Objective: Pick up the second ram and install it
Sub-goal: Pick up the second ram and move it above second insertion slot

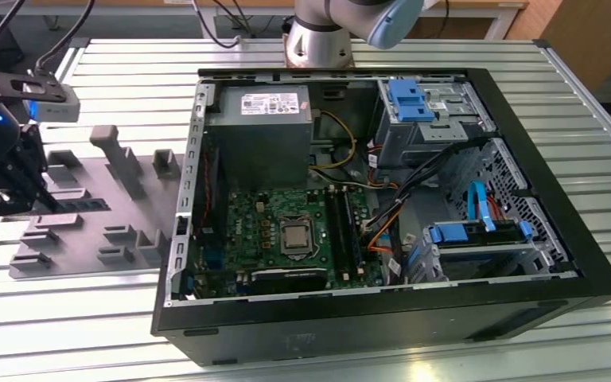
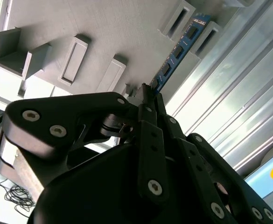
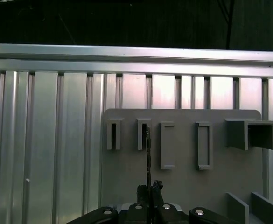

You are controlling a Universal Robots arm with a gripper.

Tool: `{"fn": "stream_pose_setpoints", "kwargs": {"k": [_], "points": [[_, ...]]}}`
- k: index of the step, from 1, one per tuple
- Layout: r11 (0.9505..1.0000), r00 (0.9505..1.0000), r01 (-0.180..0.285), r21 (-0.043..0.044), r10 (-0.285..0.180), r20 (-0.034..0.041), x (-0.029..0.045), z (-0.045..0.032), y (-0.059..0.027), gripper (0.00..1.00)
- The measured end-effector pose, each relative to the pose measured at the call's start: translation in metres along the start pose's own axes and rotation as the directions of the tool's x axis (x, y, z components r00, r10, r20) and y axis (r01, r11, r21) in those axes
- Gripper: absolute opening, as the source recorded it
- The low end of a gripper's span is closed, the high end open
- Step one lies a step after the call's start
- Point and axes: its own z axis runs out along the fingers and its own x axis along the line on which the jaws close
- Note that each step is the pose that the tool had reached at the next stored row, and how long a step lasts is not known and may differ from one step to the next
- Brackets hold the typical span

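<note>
The second ram (image 2: 178,49) is showing in the second wrist view as a long, thin, flat blue circuit-board stick with a row of dark chips running along its face. In the first wrist view the second ram (image 3: 148,154) is presenting edge-on as a narrow dark line. The stick is standing on its long edge over the grey fixture plate (image 2: 103,28), with its far end lying between two raised slot blocks and its near end reaching the gripper (image 2: 146,93). The jaws are clenching on that near end, one against each flat face, so the gripper (image 3: 150,189) is grasping the second ram while the stick is lying in line with the fixture's slots. In the exterior view the gripper (image 1: 9,199) is hanging low over the fixture plate (image 1: 83,179) at the exterior view's left, pointing down toward it. It is well apart from the open computer case (image 1: 592,263), which is lying on its side on the slatted metal counter (image 1: 104,72). Inside the case the power supply (image 1: 263,131) and the green motherboard (image 1: 274,215) are facing upward. The arm's base (image 1: 321,40) is standing on the counter just beyond the case's far wall.
</note>
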Motion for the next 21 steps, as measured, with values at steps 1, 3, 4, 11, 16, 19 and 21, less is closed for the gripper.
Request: {"fn": "stream_pose_setpoints", "kwargs": {"k": [1, 3, 4, 11, 16, 19, 21], "points": [[1.0000, 1.0000, 0.000, 0.0001, 0.000, 0.0000, -0.0001, -0.0011, 0.0000, 0.14], [1.0000, 1.0000, 0.000, -0.0001, 0.000, -0.0001, -0.0002, -0.0035, 0.0001, 0.14], [1.0000, 1.0000, 0.000, 0.0000, 0.000, 0.0000, -0.0002, -0.0046, 0.0001, 0.14], [1.0000, 1.0000, 0.000, 0.0000, 0.000, 0.0000, -0.0004, -0.0127, 0.0002, 0.14], [1.0000, 1.0000, 0.000, 0.0000, 0.000, 0.0000, -0.0006, -0.0185, 0.0004, 0.14], [1.0000, 1.0000, 0.000, 0.0000, 0.000, 0.0000, -0.0007, -0.0217, 0.0004, 0.14], [1.0000, 1.0000, 0.000, 0.0000, 0.000, 0.0000, -0.0008, -0.0239, 0.0005, 0.14]]}}
